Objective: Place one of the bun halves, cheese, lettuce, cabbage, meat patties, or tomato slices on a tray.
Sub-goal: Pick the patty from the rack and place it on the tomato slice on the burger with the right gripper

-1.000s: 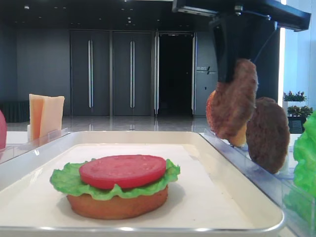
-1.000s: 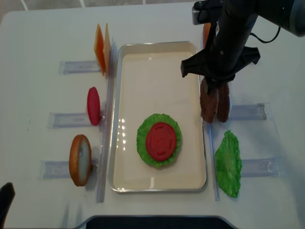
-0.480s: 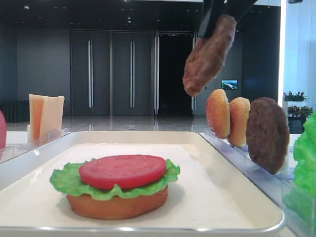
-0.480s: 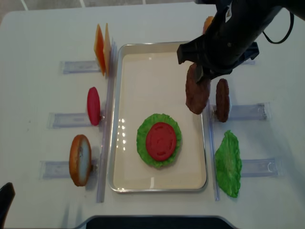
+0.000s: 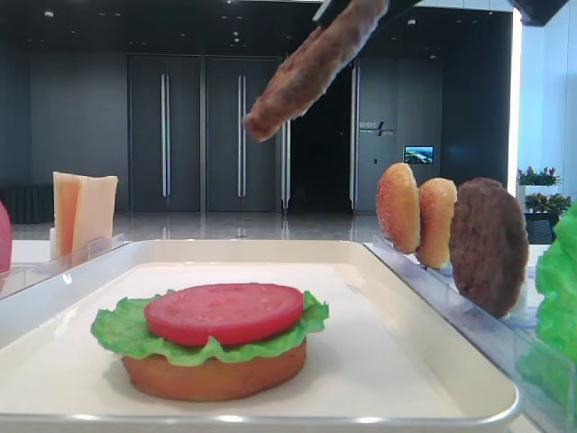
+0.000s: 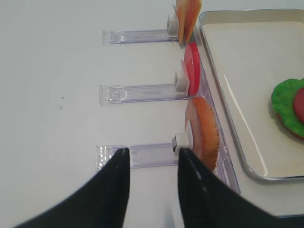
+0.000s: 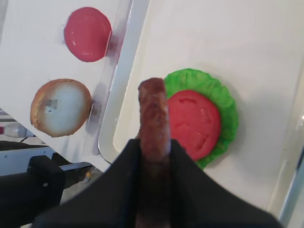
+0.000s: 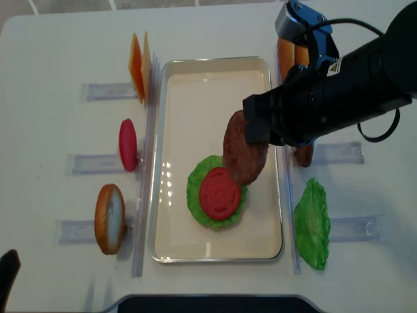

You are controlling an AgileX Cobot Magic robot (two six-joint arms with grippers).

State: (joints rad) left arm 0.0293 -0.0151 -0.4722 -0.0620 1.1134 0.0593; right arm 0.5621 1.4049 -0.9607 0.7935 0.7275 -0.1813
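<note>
Racks (image 8: 98, 162) left of your tray (image 8: 171, 242) hold cheese (image 8: 139, 66), a tomato slice (image 8: 128, 144) and a bun half (image 8: 109, 218); your left gripper (image 6: 150, 156) idles there, jaws apart and empty. On the tray, bun, lettuce (image 8: 197, 197) and tomato are stacked. Your right gripper (image 7: 153, 156) clamps a meat patty (image 8: 244, 147) in the air above that stack; lowering and release remain.

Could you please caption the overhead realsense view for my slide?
Right gripper carries a meat patty over the tray, above the stacked tomato slice.
</note>
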